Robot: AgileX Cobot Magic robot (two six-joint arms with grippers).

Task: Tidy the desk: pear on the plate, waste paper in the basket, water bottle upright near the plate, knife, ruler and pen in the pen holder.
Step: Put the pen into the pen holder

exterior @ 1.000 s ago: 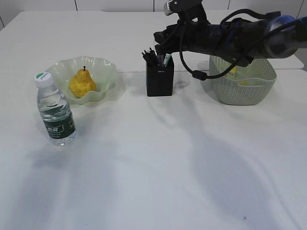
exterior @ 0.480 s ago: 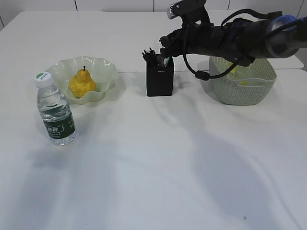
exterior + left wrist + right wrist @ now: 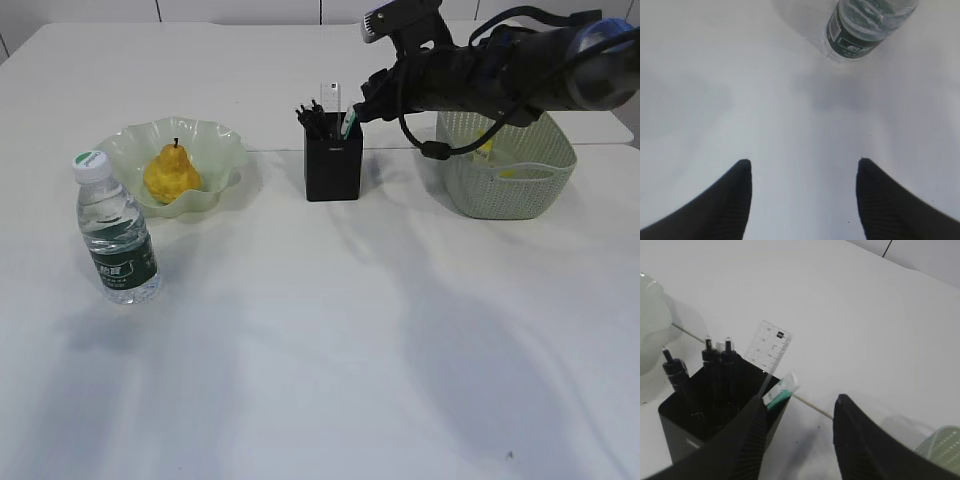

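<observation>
Item: holder, stocked with pens, ruler, knife. We log right gripper beside it, jaws parted, empty; left gripper wide, idle.

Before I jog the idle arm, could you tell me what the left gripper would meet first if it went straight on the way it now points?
Probably the desk: the water bottle stands farther ahead of the open left gripper, slightly right of centre, with only bare desk between; depth is unclear.
</observation>
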